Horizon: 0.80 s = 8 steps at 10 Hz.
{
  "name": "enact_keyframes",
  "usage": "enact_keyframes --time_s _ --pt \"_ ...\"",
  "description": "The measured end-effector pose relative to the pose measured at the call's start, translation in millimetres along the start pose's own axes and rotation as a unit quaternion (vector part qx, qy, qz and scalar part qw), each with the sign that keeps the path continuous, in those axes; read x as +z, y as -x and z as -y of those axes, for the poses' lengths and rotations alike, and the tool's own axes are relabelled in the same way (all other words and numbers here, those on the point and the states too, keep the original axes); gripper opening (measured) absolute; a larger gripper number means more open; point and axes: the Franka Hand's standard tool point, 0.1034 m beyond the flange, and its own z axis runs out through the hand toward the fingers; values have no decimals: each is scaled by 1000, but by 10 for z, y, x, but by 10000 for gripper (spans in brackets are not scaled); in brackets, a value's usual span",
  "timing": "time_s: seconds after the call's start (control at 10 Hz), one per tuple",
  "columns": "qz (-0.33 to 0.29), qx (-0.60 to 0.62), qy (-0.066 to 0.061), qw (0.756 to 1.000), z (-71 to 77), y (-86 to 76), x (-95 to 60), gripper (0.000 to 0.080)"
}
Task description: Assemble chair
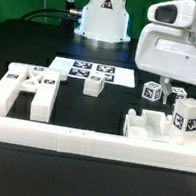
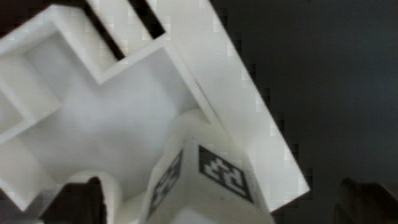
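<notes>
The chair lies in loose white parts. A tagged H-shaped frame [image 1: 27, 86] rests at the exterior view's left. At the right sit a low walled panel [image 1: 145, 125], an upright tagged block [image 1: 187, 119] and two small tagged cubes [image 1: 152, 92]. My gripper [image 1: 174, 84] hangs just above this right-hand group. The wrist view is filled by the white panel [image 2: 107, 110] with a tagged block [image 2: 222, 170] rising between my fingertips. My gripper [image 2: 222, 205] stands open, one dark finger at each side and dark gaps beside the block.
The marker board [image 1: 89, 73] lies flat in the middle, in front of the robot base [image 1: 102, 16]. A long white rail [image 1: 80, 141] runs along the table's near edge. Black tabletop surrounds the parts.
</notes>
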Motion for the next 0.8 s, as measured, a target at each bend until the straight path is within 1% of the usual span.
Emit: enact_keyframes --time_s 0.1,0.2,0.4,0.5,0.6,0.8 --pt "0 -75 0 997 -23 -19 -2 649" --pt "0 -98 0 995 -38 -33 -3 649" --pt "-1 -194 1 981 -70 -58 -4 649" --pt "-3 -251 6 968 -71 -57 -4 649" --pt "-3 -269 7 963 -69 -56 -4 649" --pt "-2 -351 8 936 -96 -78 -6 649"
